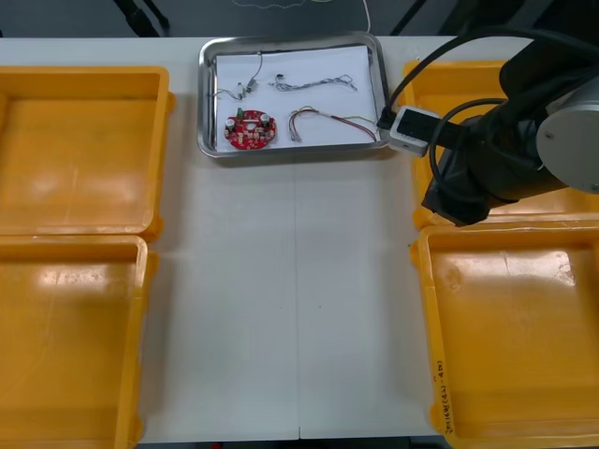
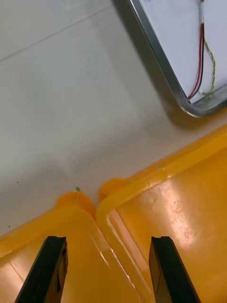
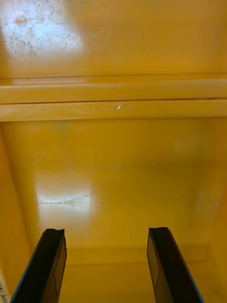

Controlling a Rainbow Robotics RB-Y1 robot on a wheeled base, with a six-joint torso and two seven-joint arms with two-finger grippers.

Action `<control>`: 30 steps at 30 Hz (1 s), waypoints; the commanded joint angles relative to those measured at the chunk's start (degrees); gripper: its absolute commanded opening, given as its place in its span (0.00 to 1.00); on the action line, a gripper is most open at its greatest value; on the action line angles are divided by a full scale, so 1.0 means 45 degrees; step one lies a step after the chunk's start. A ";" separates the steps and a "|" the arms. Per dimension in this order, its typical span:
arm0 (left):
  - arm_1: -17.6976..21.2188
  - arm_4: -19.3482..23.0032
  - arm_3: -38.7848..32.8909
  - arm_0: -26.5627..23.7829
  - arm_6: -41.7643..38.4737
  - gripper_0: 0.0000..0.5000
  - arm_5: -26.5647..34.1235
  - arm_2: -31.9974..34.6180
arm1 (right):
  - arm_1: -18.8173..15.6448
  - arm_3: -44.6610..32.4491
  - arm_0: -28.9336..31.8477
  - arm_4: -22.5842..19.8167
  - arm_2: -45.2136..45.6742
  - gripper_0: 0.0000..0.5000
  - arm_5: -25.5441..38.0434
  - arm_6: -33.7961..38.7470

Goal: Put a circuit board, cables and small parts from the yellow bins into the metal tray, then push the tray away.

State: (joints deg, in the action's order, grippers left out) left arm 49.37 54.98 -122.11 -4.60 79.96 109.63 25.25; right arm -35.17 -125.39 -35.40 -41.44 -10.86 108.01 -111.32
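Observation:
The metal tray (image 1: 201, 103), white inside, lies at the far middle of the table. In it are a round red circuit board (image 1: 250, 129), a red and yellow cable (image 1: 328, 123), a pale twisted cable (image 1: 314, 83) and small metal parts (image 1: 245, 90). My right arm (image 1: 510, 150) hangs over the seam between the two right bins, just right of the tray. Its gripper (image 2: 106, 274) is open with nothing in it, above the rims of both bins, and the tray's corner (image 2: 163, 71) with the red and yellow cable (image 2: 202, 61) lies beyond. My left gripper (image 3: 106, 270) is open over a yellow bin floor (image 3: 113, 180).
Two yellow bins stand at the left (image 1: 80, 150) (image 1: 70, 337) and two at the right (image 1: 449, 79) (image 1: 515, 327), all showing bare floors. A wide strip of light table (image 1: 290, 299) runs between them in front of the tray.

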 commanded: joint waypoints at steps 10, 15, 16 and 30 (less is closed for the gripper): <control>0.0025 -0.0090 -0.0345 0.0221 0.0942 1.00 -0.0007 -0.0103 | -0.1228 -0.1276 0.3081 -0.0810 0.3234 1.00 0.0119 0.1067; 0.0025 -0.0090 -0.0345 0.0221 0.0942 1.00 -0.0007 -0.0103 | -0.1463 -0.1276 0.3843 -0.0947 0.3937 1.00 0.0119 0.1379; 0.0025 -0.0090 -0.0345 0.0221 0.0942 1.00 -0.0007 -0.0103 | -0.1482 -0.1276 0.4019 -0.0986 0.4093 1.00 0.0119 0.1692; 0.0025 -0.0090 -0.0345 0.0221 0.0942 1.00 -0.0007 -0.0103 | -0.2264 -0.1315 0.5640 -0.1982 0.5461 1.00 0.0080 0.4817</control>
State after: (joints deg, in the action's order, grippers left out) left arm 49.37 54.98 -122.11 -4.59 79.96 109.63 25.25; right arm -42.55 -129.42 -12.19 -50.01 10.81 108.32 -93.58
